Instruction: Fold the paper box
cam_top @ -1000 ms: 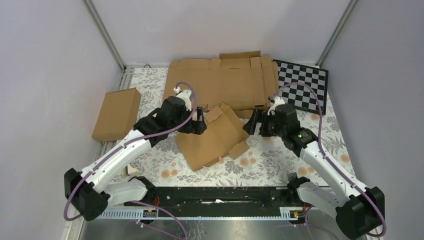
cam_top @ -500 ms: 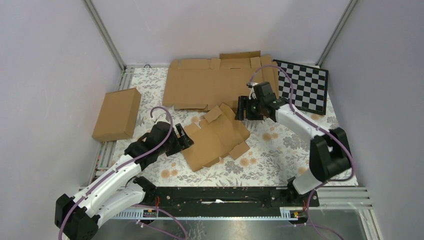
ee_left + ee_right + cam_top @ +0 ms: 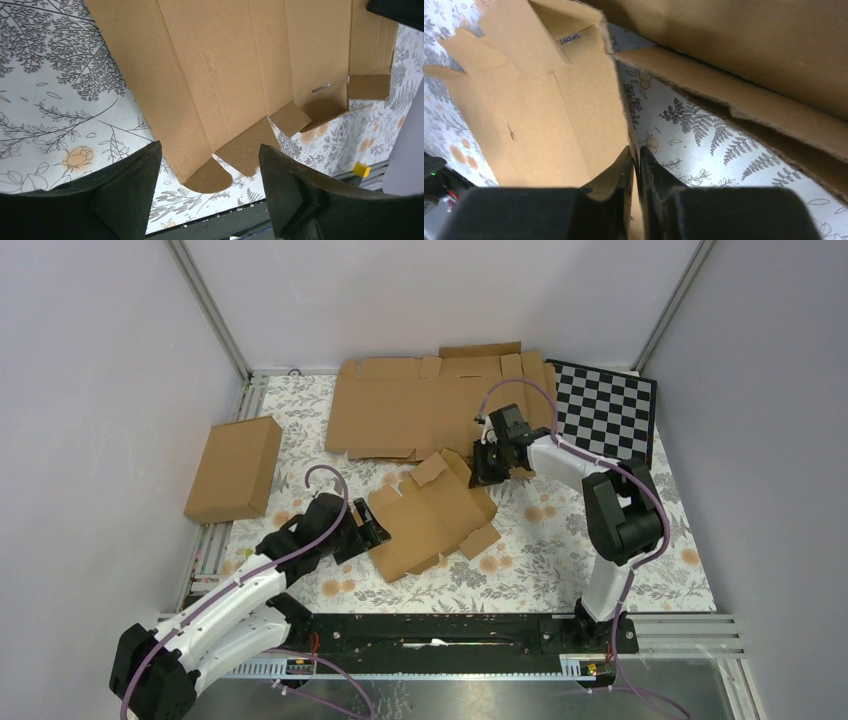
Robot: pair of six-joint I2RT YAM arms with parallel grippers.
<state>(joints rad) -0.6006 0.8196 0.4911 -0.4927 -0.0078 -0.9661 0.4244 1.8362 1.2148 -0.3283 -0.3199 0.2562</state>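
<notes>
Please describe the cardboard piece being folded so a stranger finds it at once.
On the floral table, look mid-table, in front of the big flat cardboard sheets. The small blank lies there askew, flaps partly raised, unlike the closed box at left.

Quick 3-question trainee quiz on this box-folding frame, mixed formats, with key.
1. True or false: the left gripper is clamped shut on the flat brown cardboard box blank.
2. The right gripper is: A) wide open, B) pinched on the blank's edge, C) holding a pen.
3. Fill in: in the top view, the closed brown cardboard box lies to the blank's ____.
Key: 1 false; 2 B; 3 left.
</notes>
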